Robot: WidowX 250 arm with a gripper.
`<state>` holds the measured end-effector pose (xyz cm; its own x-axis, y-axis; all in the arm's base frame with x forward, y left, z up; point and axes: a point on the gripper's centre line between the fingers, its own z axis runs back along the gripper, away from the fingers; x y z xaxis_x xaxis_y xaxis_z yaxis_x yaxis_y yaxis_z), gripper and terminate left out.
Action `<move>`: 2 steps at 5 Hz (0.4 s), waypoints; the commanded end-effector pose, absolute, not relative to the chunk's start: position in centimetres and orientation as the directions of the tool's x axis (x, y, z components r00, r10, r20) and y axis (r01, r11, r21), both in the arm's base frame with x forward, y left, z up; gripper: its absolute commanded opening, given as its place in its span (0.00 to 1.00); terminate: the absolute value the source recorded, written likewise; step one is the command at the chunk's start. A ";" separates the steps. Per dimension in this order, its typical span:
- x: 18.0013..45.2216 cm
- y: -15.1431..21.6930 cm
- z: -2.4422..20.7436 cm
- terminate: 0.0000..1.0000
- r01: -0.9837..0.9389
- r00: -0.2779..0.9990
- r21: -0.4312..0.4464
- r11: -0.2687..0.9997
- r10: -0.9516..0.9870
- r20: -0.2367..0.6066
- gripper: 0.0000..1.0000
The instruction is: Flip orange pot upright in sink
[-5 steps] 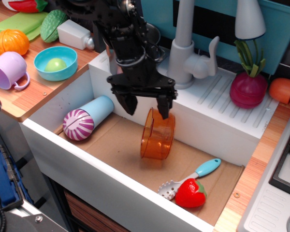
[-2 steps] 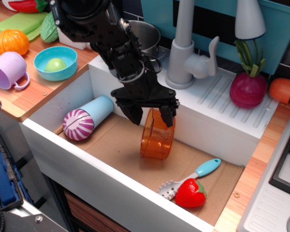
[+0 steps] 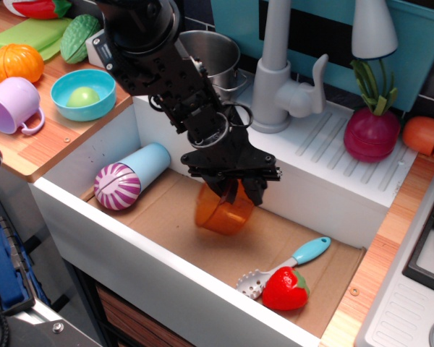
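The orange pot point(image 3: 218, 215) is a translucent plastic pot in the middle of the sink, on the brown floor point(image 3: 166, 213). It is tilted, partly hidden under my gripper. My black gripper point(image 3: 237, 194) reaches down from the upper left and sits right on the pot's upper edge. Its fingers point(image 3: 254, 192) stand close together on the pot's wall, so it looks shut on the pot. The sink's white front wall point(image 3: 130, 246) runs along the near side.
A purple-striped toy on a light blue cylinder point(image 3: 123, 181) lies at the sink's left end. A red strawberry point(image 3: 283, 289) and a blue-handled slotted spoon point(image 3: 289, 264) lie at its right end. The faucet point(image 3: 278, 79), steel pot point(image 3: 211, 54) and draining board point(image 3: 347, 144) stand behind.
My gripper has moved down and right onto the pot and its fingers have closed in. The pot has gone from lying on its side to a lower, tilted pose.
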<state>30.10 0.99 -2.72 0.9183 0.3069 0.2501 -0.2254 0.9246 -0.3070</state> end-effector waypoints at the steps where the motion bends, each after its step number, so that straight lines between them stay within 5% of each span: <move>1: 30.5 1.4 -1.4 0.00 -0.213 0.930 -0.287 0.934 0.284 0.234 0.00; 2: 29.9 1.9 0.2 0.00 -0.172 0.978 -0.181 0.968 0.190 0.086 0.00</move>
